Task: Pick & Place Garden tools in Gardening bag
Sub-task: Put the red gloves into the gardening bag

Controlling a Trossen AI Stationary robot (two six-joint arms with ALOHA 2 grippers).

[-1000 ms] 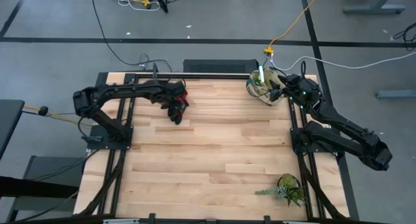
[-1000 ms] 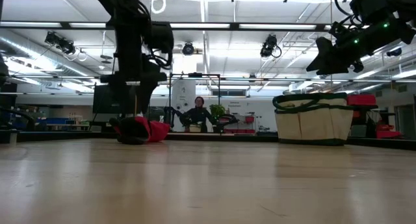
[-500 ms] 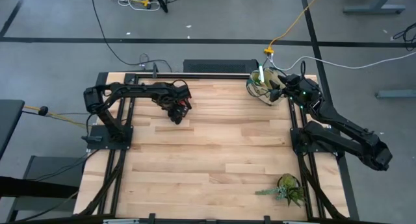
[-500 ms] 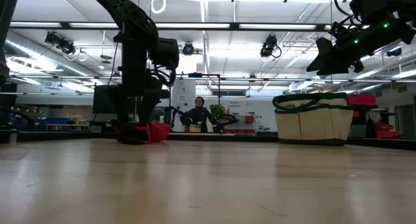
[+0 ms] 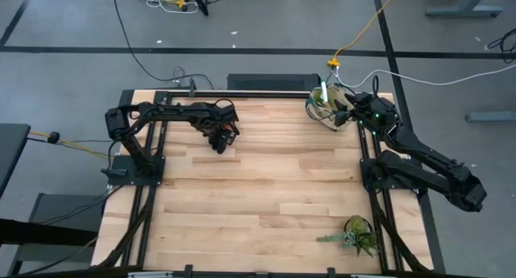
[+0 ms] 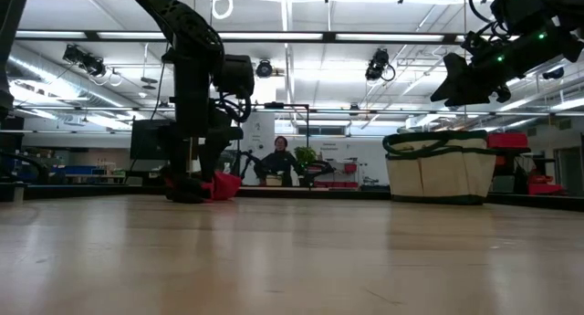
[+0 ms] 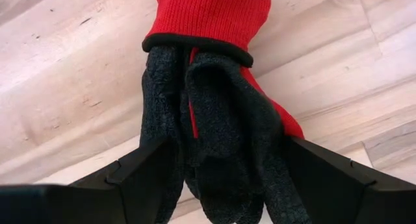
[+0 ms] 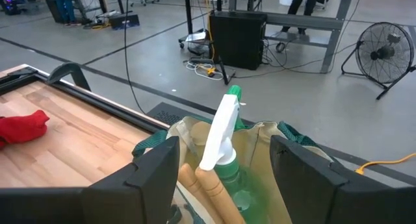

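The red-and-black gloves (image 7: 214, 87) lie on the table at the far left; they also show in the low view (image 6: 222, 185). My left gripper (image 5: 219, 139) stands over them, pointing down, its fingers open around their black part. The beige gardening bag with green trim (image 6: 438, 164) stands at the far right corner (image 5: 326, 109). A green spray bottle with a white trigger (image 8: 224, 130) and wooden tool handles (image 8: 201, 182) stick up out of it. My right gripper (image 5: 348, 113) hovers open and empty above the bag (image 8: 224, 185). My left gripper has the bunched black palm part of the gloves (image 7: 195, 159) between its two open fingers (image 7: 140, 175), which come from above and point down. Several layers lie between the fingers. The gloves rest on the table, the red cuff (image 7: 208, 16) lying beyond the fingers.
A leafy green plant (image 5: 355, 234) lies near the table's front right corner. The arm bases stand at the left (image 5: 129, 161) and right (image 5: 379, 169) edges. Bare wood lies across the table's middle. A person (image 6: 276, 160) sits far off in the room.
My left gripper has come down onto the gloves and gone a little toward the table's right edge. The gloves have stayed on the table.
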